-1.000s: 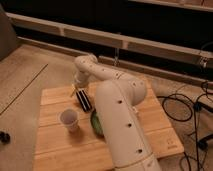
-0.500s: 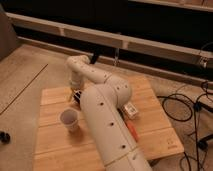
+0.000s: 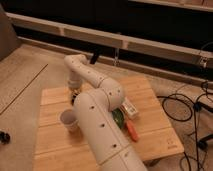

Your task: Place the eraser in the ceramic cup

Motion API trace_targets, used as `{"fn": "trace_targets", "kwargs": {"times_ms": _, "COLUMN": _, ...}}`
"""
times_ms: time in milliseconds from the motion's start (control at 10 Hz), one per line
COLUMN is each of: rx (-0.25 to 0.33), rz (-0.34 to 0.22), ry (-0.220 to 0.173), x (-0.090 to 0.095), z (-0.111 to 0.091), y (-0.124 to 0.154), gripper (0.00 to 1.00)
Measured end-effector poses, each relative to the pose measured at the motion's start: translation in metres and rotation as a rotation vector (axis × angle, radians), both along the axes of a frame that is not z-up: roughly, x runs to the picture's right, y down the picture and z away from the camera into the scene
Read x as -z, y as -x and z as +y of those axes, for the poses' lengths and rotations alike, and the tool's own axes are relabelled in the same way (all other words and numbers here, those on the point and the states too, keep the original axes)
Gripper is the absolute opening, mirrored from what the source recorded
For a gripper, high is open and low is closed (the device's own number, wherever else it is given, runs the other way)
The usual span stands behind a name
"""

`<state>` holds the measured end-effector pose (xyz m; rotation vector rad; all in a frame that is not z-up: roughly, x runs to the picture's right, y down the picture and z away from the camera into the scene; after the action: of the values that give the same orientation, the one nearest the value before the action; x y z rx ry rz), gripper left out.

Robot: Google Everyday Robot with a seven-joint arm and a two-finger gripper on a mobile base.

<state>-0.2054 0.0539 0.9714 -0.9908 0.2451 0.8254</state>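
Observation:
The white ceramic cup (image 3: 69,120) stands upright on the wooden table (image 3: 55,145), left of my arm. My gripper (image 3: 73,95) points down over the table's back left part, behind and a little right of the cup and apart from it. It is mostly hidden by my white forearm. A dark piece of the eraser (image 3: 73,99) shows in its grip just above the wood. The cup looks empty from here.
The green bowl (image 3: 119,119) lies right of my arm, half hidden by it. A pale square pad (image 3: 129,108) and an orange-handled tool (image 3: 131,131) lie beside it. Cables (image 3: 176,106) trail on the floor to the right. A rail (image 3: 125,42) runs behind the table.
My arm has swung, so its elbow now stands higher and further back. The gripper with the eraser stays behind the cup, near the table's back left.

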Motion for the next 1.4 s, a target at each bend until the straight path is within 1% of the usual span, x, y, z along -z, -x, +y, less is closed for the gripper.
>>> {"fn": "trace_targets", "kwargs": {"times_ms": 100, "rx": -0.006, "rz": 0.004, "ry": -0.009, "x": -0.001, "z": -0.006, "y": -0.002, "gripper": 0.0}}
{"fn": "trace_targets", "kwargs": {"times_ms": 200, "rx": -0.015, "rz": 0.008, "ry": -0.027, "x": -0.001, "z": -0.016, "y": -0.004, "gripper": 0.0}}
{"fn": "trace_targets", "kwargs": {"times_ms": 300, "rx": -0.022, "rz": 0.02, "ry": -0.068, "x": 0.0, "z": -0.036, "y": -0.01, "gripper": 0.0}}
{"fn": "trace_targets", "kwargs": {"times_ms": 400, "rx": -0.027, "rz": 0.029, "ry": -0.123, "x": 0.006, "z": -0.062, "y": -0.016, "gripper": 0.0}}
{"fn": "trace_targets", "kwargs": {"times_ms": 500, "rx": -0.028, "rz": 0.035, "ry": -0.173, "x": 0.011, "z": -0.084, "y": -0.02, "gripper": 0.0}}
{"fn": "trace_targets", "kwargs": {"times_ms": 600, "rx": -0.037, "rz": 0.037, "ry": -0.261, "x": 0.024, "z": -0.123, "y": -0.024, "gripper": 0.0}}
{"fn": "trace_targets", "kwargs": {"times_ms": 700, "rx": -0.039, "rz": 0.034, "ry": -0.309, "x": 0.033, "z": -0.144, "y": -0.025, "gripper": 0.0}}
{"fn": "trace_targets", "kwargs": {"times_ms": 800, "rx": -0.044, "rz": 0.023, "ry": -0.376, "x": 0.047, "z": -0.171, "y": -0.021, "gripper": 0.0}}
{"fn": "trace_targets", "kwargs": {"times_ms": 900, "rx": -0.044, "rz": 0.003, "ry": -0.442, "x": 0.064, "z": -0.196, "y": -0.011, "gripper": 0.0}}
{"fn": "trace_targets", "kwargs": {"times_ms": 1000, "rx": -0.044, "rz": -0.022, "ry": -0.49, "x": 0.078, "z": -0.211, "y": 0.001, "gripper": 0.0}}
{"fn": "trace_targets", "kwargs": {"times_ms": 1100, "rx": -0.044, "rz": -0.051, "ry": -0.531, "x": 0.093, "z": -0.221, "y": 0.013, "gripper": 0.0}}
{"fn": "trace_targets", "kwargs": {"times_ms": 1200, "rx": -0.045, "rz": -0.077, "ry": -0.555, "x": 0.106, "z": -0.224, "y": 0.025, "gripper": 0.0}}
{"fn": "trace_targets", "kwargs": {"times_ms": 1300, "rx": -0.048, "rz": -0.118, "ry": -0.587, "x": 0.128, "z": -0.223, "y": 0.043, "gripper": 0.0}}
{"fn": "trace_targets", "kwargs": {"times_ms": 1400, "rx": -0.051, "rz": -0.154, "ry": -0.599, "x": 0.146, "z": -0.212, "y": 0.056, "gripper": 0.0}}
